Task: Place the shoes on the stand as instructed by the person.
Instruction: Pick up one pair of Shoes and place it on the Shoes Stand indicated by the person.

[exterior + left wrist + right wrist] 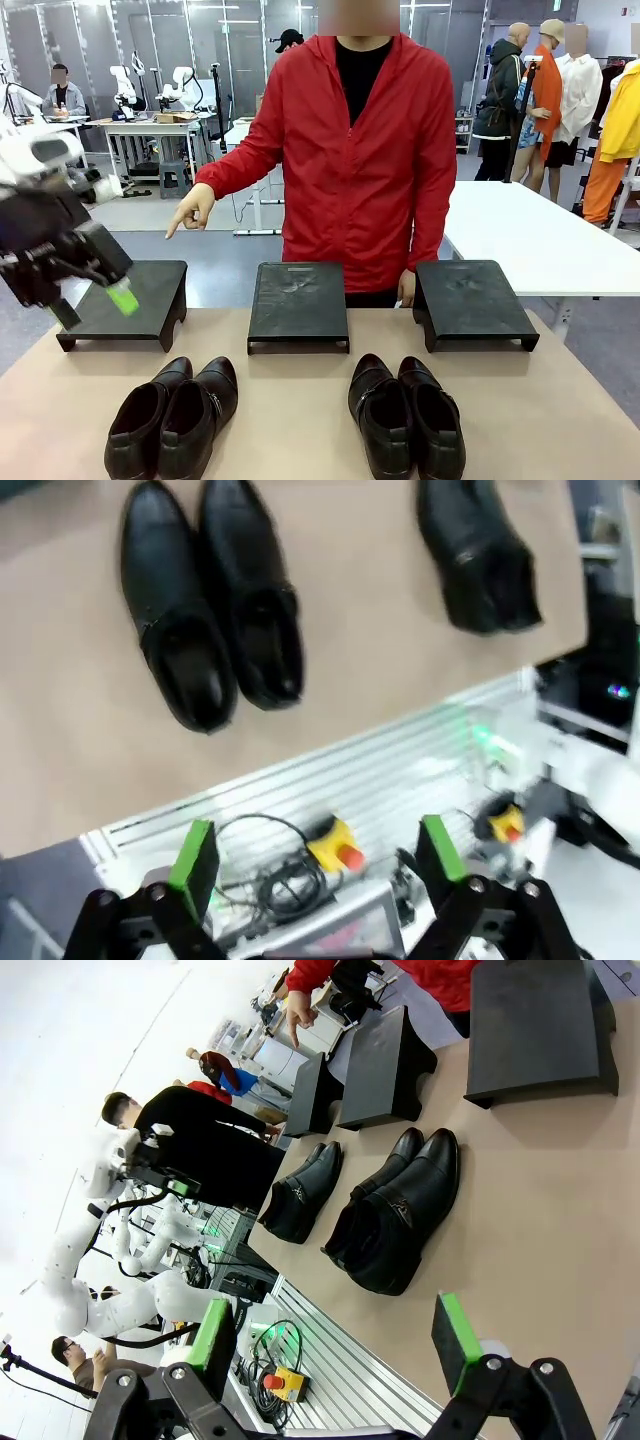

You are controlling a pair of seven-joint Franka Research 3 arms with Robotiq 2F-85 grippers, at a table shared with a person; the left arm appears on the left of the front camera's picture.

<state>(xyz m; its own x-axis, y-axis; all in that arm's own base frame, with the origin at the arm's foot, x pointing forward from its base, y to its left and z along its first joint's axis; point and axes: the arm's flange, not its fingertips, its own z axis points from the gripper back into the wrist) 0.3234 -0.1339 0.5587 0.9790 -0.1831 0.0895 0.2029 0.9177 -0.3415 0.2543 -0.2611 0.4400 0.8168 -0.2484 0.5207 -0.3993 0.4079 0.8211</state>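
Observation:
Two pairs of shiny black shoes stand near the table's front edge, the left pair [172,415] and the right pair [407,412]. Behind them are three low black stands: left [135,300], middle [298,300] and right [470,300]. The person in the red jacket [360,150] points a hand [190,212] down toward the left stand. My left gripper [95,305] hovers open and empty by that stand's front left corner. From the left wrist, the open left gripper [318,860] looks down on both pairs [210,600] [478,555]. My right gripper [335,1345] is open and empty, well back from the right pair [400,1210].
The table's front edge with a metal rail, cables and a yellow emergency-stop box [335,845] lies below the left gripper. A white table [540,240] stands behind on the right. Bare tan tabletop [300,420] separates the two pairs.

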